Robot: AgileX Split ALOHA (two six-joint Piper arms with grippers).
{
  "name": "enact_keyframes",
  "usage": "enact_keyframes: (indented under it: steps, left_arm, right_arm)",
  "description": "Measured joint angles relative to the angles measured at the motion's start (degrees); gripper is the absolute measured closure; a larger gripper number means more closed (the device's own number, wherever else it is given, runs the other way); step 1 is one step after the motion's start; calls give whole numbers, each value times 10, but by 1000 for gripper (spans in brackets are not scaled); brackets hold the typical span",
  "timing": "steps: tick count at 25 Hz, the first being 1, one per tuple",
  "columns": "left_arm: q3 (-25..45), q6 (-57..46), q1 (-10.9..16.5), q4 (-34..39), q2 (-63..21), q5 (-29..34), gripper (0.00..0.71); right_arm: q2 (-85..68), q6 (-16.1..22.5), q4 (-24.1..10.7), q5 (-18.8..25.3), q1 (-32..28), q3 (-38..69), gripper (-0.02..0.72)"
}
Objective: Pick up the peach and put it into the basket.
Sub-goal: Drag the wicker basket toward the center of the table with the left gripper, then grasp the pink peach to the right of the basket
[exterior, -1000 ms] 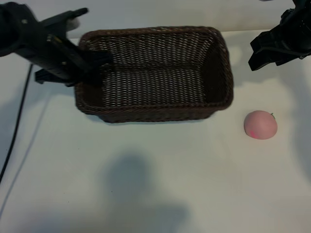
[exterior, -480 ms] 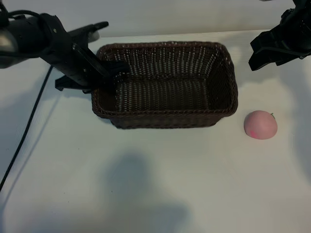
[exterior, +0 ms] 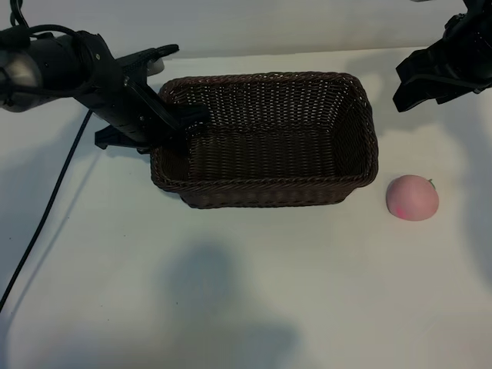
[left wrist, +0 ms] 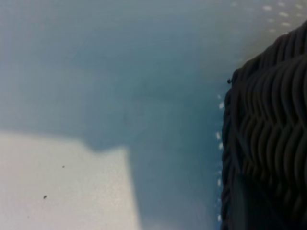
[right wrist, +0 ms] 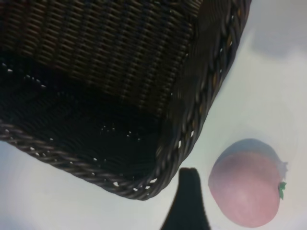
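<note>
Wicker basket (exterior: 269, 138) is sitting on the counter (exterior: 231, 292), its end rim pinched by the left end effector (exterior: 178, 123); the right end effector (exterior: 419, 84) is hanging spread above the peach (exterior: 412, 197). Left wrist view is showing the basket wall (left wrist: 268, 139) right alongside. Right wrist view is showing the peach (right wrist: 247, 189) just beside one fingertip (right wrist: 188, 201).

Large rectangular basket (exterior: 265, 138) of dark brown woven wicker, with rounded corners, a braided rim and deep sloping sides; stood upright on the white table, toward the far side and a little left of centre, long side running left to right, nothing inside. Small round pink peach (exterior: 412, 197) with smooth matte skin, a brighter pink-red spot low on its near side and a tiny green stem at its right; lay on the table to the right of the basket, just off its near right corner, apart from it.
</note>
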Motion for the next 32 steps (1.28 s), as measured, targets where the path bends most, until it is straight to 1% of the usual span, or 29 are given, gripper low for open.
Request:
enact_keyframes:
  steps: [6,8,9,10,11,16,18,19,21,26,32]
  left_arm:
    - [0,-1,0,-1,0,0,551]
    - [0,-1,0,-2,0,2,524]
    - [0,-1,0,-3,0,3,498]
    - [0,-1,0,-4,0,5,463]
    - [0,-1,0,-5,0,6,410]
    - [-2,-9,0,-5,0,22,117]
    - [-2,-11,0,1,-1,34,47]
    - [-2,-11,0,6,-3,41,25]
    - [-2,-17,0,20,-13,58,10]
    - [-2,-48,0,70,-65,71,9]
    - [-3,-54,0,92,-111,93,12]
  right_arm:
    - [0,0,0,2,0,0,118]
    - [0,0,0,3,0,0,118]
    - [0,0,0,5,0,0,118]
    - [0,0,0,5,0,0,118]
    - [0,0,0,5,0,0,118]
    - [0,0,0,6,0,0,118]
    - [0,0,0,6,0,0,118]
    - [0,0,0,6,0,0,118]
    - [0,0,0,6,0,0,118]
    - [0,0,1,6,0,0,118]
    - [0,0,1,6,0,0,118]
